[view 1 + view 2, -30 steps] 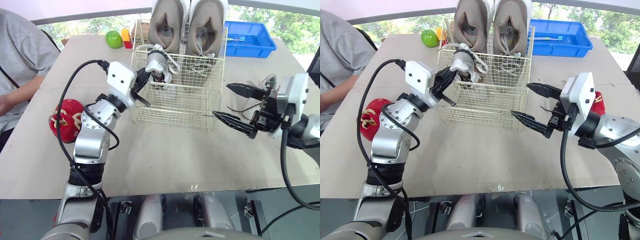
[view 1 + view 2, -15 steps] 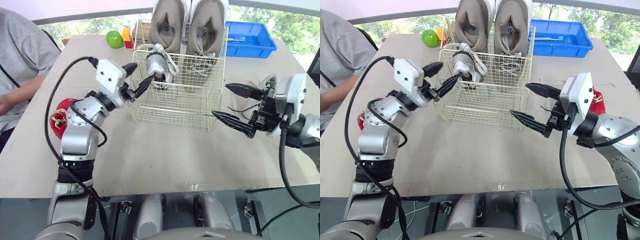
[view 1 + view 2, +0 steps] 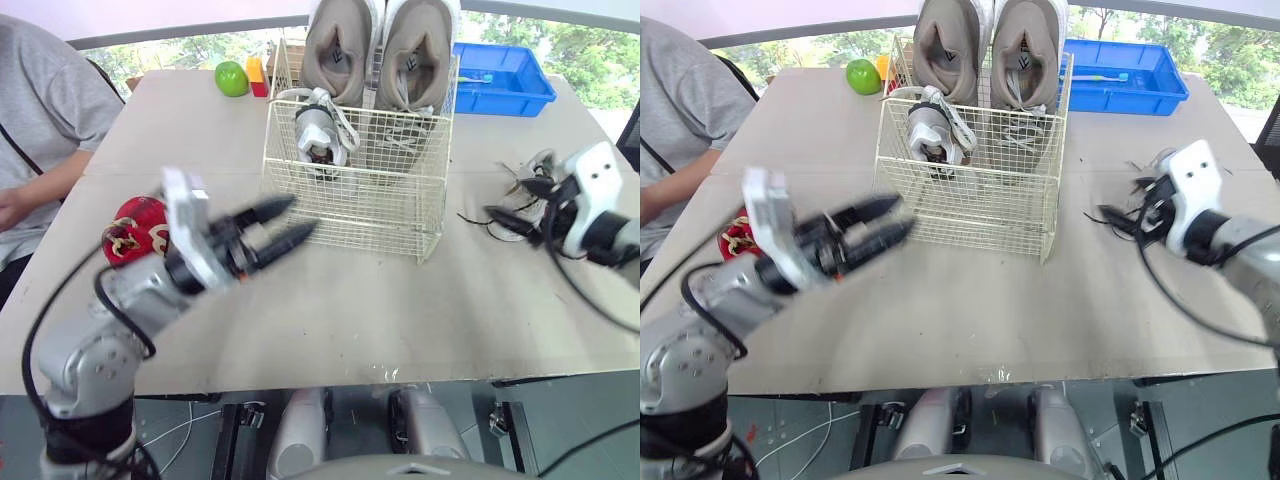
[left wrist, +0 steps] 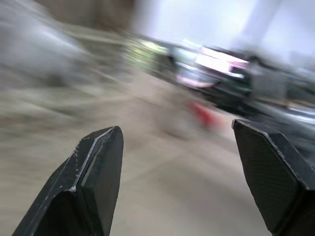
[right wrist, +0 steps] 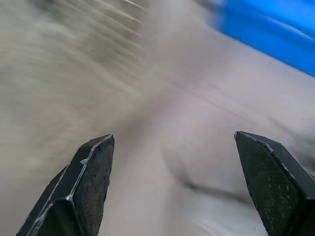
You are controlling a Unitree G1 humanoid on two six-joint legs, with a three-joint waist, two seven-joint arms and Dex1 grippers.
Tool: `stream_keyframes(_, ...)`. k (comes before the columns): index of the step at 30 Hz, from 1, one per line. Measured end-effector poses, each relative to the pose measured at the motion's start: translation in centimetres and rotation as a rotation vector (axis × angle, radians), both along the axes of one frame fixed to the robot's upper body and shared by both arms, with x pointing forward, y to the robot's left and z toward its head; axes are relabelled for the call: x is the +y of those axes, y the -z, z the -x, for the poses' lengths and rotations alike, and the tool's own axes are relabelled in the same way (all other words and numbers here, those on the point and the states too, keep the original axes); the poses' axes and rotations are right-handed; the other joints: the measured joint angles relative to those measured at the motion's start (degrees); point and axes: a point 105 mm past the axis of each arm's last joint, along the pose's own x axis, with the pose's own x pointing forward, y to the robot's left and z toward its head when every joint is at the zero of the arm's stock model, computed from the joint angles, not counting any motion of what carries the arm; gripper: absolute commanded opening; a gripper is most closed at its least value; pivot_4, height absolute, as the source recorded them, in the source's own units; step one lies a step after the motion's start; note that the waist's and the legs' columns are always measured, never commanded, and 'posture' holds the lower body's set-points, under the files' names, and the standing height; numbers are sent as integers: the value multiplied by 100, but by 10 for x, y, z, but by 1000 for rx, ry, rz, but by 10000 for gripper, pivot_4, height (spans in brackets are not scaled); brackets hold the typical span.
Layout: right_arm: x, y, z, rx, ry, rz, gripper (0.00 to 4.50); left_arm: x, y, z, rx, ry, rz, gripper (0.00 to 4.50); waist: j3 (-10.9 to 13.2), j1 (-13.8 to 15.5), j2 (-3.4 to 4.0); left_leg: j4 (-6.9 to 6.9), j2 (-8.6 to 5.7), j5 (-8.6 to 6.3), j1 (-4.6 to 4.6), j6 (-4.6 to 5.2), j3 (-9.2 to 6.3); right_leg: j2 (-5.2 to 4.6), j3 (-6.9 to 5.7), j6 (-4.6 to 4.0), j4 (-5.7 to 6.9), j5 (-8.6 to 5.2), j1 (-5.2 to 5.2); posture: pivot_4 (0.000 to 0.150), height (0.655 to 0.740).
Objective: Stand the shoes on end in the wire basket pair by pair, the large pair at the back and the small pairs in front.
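Note:
The white wire basket (image 3: 350, 190) stands mid-table. Two large beige shoes (image 3: 345, 45) stand on end along its back. One small grey-white shoe (image 3: 318, 125) stands in its front left corner. My left gripper (image 3: 300, 216) is open and empty, well above the table in front of the basket's left side. A red patterned small shoe (image 3: 130, 228) lies at the table's left. My right gripper (image 3: 512, 200) is open at the right, over a pale small shoe (image 3: 538, 160) with dark laces, which it partly hides. In both wrist views the fingers (image 4: 88, 182) (image 5: 83, 187) stand wide apart with nothing between.
A person in a grey shirt (image 3: 40, 110) sits at the table's left edge. A green apple (image 3: 232, 78) and coloured blocks (image 3: 256, 75) lie behind the basket's left. A blue tray (image 3: 500, 78) sits at the back right.
My left gripper opened, let go of the small grey-white shoe in the basket and drew back toward the table's front left. My right gripper moved right, away from the basket.

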Motion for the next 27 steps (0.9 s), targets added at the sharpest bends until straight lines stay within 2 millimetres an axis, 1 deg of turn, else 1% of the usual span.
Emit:
stream_keyframes(1, -12, -4, -3, 2, 51, 88, 37194, -7, -1, 4, 1, 23, 14, 38162, -3, 1, 7, -2, 2, 1, 3, 1, -3, 5, -1, -5, 0, -1, 0, 1500, 7400)
stream_keyframes(2, -24, -5, -6, 32, 102, 141, 37194, -11, -1, 5, 3, 24, 23, 38162, -7, -6, 9, -2, 5, 1, 10, 1, -2, 12, 4, -24, 3, -12, 3, 1500, 7400)
stream_keyframes(3, -28, -4, -6, 47, 118, 148, 37194, -11, -1, 5, 4, 25, 24, 38162, -7, -7, 9, -4, 4, 1, 11, 1, -2, 13, 4, -24, 2, -12, 3, 1500, 7400)
stream_keyframes(4, -38, 1, -9, 131, 158, 128, 37194, -14, 0, 5, 9, 31, 26, 38162, -7, -17, 9, -2, 5, 0, 11, 1, -2, 14, 7, -24, 4, -12, 3, 1500, 7400)
stream_keyframes(6, -47, 8, -11, 216, 195, 68, 37194, -19, 1, 7, 17, 44, 41, 38162, -8, -45, 9, -3, 4, 0, 11, 1, 7, 15, 18, -23, 1, -10, 3, 1500, 7400)
stream_keyframes(7, -56, 12, -16, 258, 235, 22, 37194, -22, 2, 7, 20, 54, 46, 38162, -8, -70, 8, -3, 3, 0, 10, 2, 11, 15, 21, -18, -2, -7, 2, 1500, 7400)
stream_keyframes(10, -69, 17, -23, 296, 291, -1, 37194, -26, 3, 9, 21, 75, 43, 38162, -8, -88, 9, -4, 2, 0, 8, 2, 11, 15, 21, -3, -3, 1, 2, 1500, 7400)
stream_keyframes(11, -72, 20, -25, 308, 304, -3, 37194, -27, 3, 9, 20, 78, 42, 38162, -8, -94, 9, -3, 2, 0, 8, 2, 12, 15, 21, -3, -4, 1, 1, 1500, 7400)
stream_keyframes(12, -74, 25, -32, 326, 317, -4, 37194, -28, 3, 9, 13, 81, 38, 38162, -8, -114, 9, -3, 2, 0, 9, 2, 11, 15, 21, -3, -5, 1, 1, 1500, 7400)
stream_keyframes(15, -80, 46, -44, 382, 345, -25, 37194, -31, 3, 9, 8, 89, 33, 38162, -7, -136, 11, -4, 1, 0, 7, 2, 13, 15, 23, -2, -4, 2, 0, 1500, 7400)
stream_keyframes(17, -85, 53, -48, 404, 365, -28, 37194, -31, 3, 9, 0, 86, 27, 38162, -6, -135, 13, -4, 1, 0, 5, 2, 12, 15, 22, -1, -4, 2, -2, 1500, 7400)
stream_keyframes(19, -90, 51, -53, 391, 375, -34, 37194, -30, 3, 10, -8, 86, 16, 38162, -5, -132, 14, -4, 1, 0, 2, 2, 12, 15, 22, -1, -5, 2, -5, 1500, 7400)
stream_keyframes(20, -90, 46, -56, 377, 369, -66, 37194, -29, 4, 11, -9, 87, 9, 38162, -5, -137, 14, -5, 1, 0, 2, 2, 15, 15, 24, -1, -5, 2, -6, 1500, 7400)
stream_keyframes(22, -85, 30, -60, 337, 324, -123, 37194, -29, 6, 12, -9, 86, 4, 38162, -5, -140, 17, -7, 2, 0, 2, 2, 14, 15, 25, 0, -5, 2, -8, 1500, 7400)
stream_keyframes(23, -82, 22, -62, 308, 293, -124, 37194, -28, 5, 12, -12, 83, 3, 38162, -5, -139, 17, -7, 3, 0, 3, 2, 11, 16, 21, 0, -5, 2, -8, 1500, 7400)
stream_keyframes(25, -77, 18, -61, 295, 259, -110, 37194, -28, 6, 12, -15, 79, 8, 38162, -5, -133, 17, -7, 4, 0, 2, 2, 12, 16, 21, -1, -5, 2, -8, 1500, 7400)
stream_keyframes(27, -75, 20, -60, 296, 242, -95, 37194, -27, 7, 11, -16, 74, 6, 38162, -5, -124, 17, -7, 3, 0, 1, 2, 13, 15, 21, -1, -5, 2, -8, 1500, 7400)
